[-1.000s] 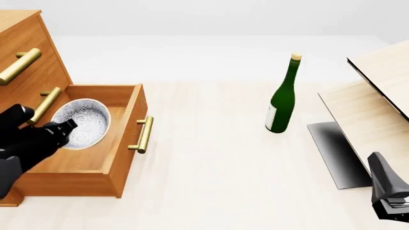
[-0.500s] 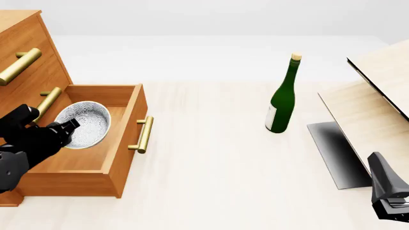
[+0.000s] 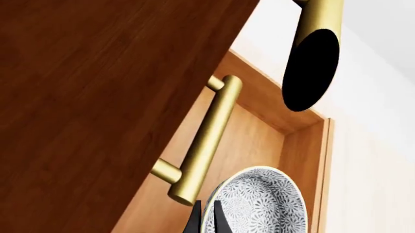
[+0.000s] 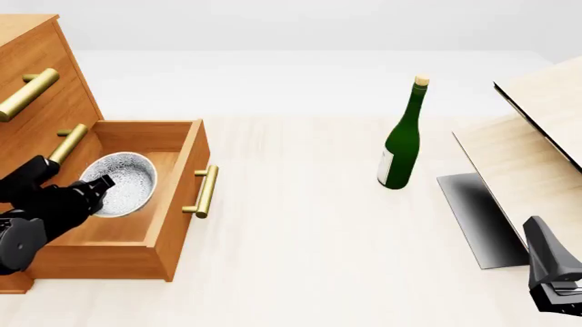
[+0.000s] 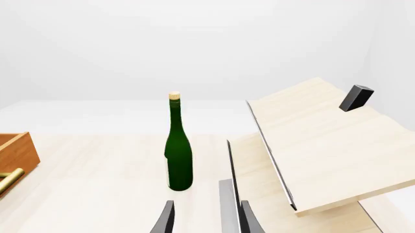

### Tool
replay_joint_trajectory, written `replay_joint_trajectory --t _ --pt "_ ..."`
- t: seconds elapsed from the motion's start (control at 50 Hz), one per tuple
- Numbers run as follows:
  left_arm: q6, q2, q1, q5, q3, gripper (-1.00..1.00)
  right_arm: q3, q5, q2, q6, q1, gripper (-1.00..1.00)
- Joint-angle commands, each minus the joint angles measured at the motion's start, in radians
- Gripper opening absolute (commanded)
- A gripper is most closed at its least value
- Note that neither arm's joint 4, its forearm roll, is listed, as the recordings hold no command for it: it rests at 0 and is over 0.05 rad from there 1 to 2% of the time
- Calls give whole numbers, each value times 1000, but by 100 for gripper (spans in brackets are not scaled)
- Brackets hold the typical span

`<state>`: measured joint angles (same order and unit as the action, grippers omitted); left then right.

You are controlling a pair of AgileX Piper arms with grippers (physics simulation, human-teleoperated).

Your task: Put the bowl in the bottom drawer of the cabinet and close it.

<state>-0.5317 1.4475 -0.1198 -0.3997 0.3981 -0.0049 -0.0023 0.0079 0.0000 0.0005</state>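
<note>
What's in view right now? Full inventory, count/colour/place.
cabinet: 1, orange-brown wood, far left of the front view, three drawers
bottom drawer: 1, orange-brown, pulled open toward the table's middle
brass bar handles: 3, brass, one on each drawer front
bowl: 1, white with grey-blue speckle, inside the open bottom drawer
green bottle: 1, dark green with cork top and pale label, upright right of centre
pale wood board: 1, light wood, tilted on a stand at the right edge
table: 1, pale wood
left gripper: 1, black, over the drawer, fingers astride the bowl's rim
right gripper: 1, black, low at the near right, open, holding nothing
</note>
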Motion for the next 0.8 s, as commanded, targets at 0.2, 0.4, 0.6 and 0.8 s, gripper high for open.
replay_joint_trajectory --t 0.2,0.4,0.6,0.8 --pt "-8 33 -21 -27 4 -100 1 0 -1 0 0 100" --pt "7 59 -28 -25 12 -100 1 0 -1 0 0 100" --pt "28 90 -38 -27 23 -100 1 0 -1 0 0 100" --pt "40 119 -38 -33 28 -100 1 0 -1 0 0 100"
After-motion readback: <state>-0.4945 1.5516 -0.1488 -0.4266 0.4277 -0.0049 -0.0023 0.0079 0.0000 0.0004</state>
